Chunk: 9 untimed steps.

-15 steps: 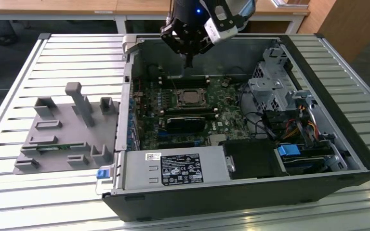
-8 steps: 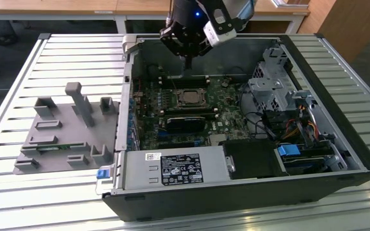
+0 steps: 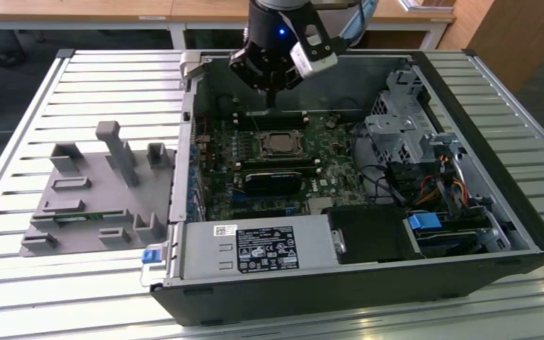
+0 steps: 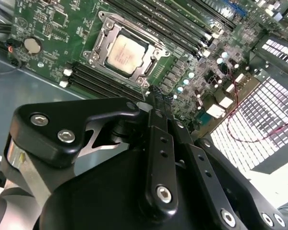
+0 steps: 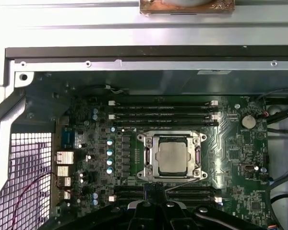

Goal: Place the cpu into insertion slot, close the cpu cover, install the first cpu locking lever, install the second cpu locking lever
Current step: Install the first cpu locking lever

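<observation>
1 cpu (image 5: 174,157), 1 cpu cover (image 5: 152,160)

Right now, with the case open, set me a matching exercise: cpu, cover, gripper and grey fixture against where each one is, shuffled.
Things:
1 cpu
2 cover
3 gripper
4 fixture

Places:
A on the table, outside the case
B in the air over the board
C showing through the cover's window
D lying flat, framing the cpu

Pairs: 1-C; 2-D; 3-B; 4-A
</observation>
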Tool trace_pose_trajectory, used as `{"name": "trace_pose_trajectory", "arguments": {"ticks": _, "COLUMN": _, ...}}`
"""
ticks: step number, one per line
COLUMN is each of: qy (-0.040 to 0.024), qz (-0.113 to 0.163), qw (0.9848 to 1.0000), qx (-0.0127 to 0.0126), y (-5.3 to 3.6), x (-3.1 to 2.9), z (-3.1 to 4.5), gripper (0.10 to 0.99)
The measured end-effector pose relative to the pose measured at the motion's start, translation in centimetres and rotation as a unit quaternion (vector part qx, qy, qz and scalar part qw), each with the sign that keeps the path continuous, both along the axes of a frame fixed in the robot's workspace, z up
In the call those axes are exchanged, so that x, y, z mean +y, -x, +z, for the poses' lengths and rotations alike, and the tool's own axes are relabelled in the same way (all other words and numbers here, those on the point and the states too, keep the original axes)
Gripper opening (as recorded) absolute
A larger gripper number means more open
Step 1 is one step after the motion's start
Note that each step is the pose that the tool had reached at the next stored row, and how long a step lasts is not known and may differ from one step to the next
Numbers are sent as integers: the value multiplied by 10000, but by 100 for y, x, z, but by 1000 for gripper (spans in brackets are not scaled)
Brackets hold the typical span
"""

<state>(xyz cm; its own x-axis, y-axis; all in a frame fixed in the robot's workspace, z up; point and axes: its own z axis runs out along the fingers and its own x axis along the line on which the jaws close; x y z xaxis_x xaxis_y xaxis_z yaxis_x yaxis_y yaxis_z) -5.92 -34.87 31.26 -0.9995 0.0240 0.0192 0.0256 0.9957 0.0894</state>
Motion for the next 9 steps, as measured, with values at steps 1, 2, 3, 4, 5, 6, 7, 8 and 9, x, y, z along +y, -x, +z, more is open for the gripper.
{"name": "trace_pose_trajectory", "arguments": {"ticks": 1, "qy": 0, "qz": 0, "qw": 10000, "qx": 0, "y": 1, "x": 3, "z": -18, "gripper": 106}}
{"name": "trace_pose_trajectory", "arguments": {"ticks": 2, "qy": 1, "qz": 1, "qw": 10000, "qx": 1, "y": 4, "x": 7, "z": -35, "gripper": 106}}
{"name": "trace_pose_trajectory", "arguments": {"ticks": 3, "qy": 0, "qz": 0, "qw": 10000, "qx": 1, "y": 14, "x": 11, "z": -53, "gripper": 106}}
{"name": "trace_pose_trajectory", "arguments": {"ticks": 4, "qy": 0, "qz": 1, "qw": 10000, "qx": 0, "y": 29, "x": 13, "z": -70, "gripper": 106}}
{"name": "trace_pose_trajectory", "arguments": {"ticks": 5, "qy": 0, "qz": 0, "qw": 10000, "qx": 0, "y": 50, "x": 15, "z": -84, "gripper": 106}}
{"name": "trace_pose_trajectory", "arguments": {"ticks": 6, "qy": 0, "qz": 1, "qw": 10000, "qx": 0, "y": 73, "x": 17, "z": -96, "gripper": 106}}
{"name": "trace_pose_trajectory", "arguments": {"ticks": 7, "qy": 0, "qz": 1, "qw": 10000, "qx": 0, "y": 96, "x": 19, "z": -111, "gripper": 106}}
{"name": "trace_pose_trajectory", "arguments": {"ticks": 8, "qy": 0, "qz": 0, "qw": 10000, "qx": 0, "y": 111, "x": 21, "z": -126, "gripper": 106}}
{"name": "trace_pose_trajectory", "arguments": {"ticks": 9, "qy": 0, "qz": 1, "qw": 10000, "qx": 0, "y": 124, "x": 24, "z": -141, "gripper": 106}}
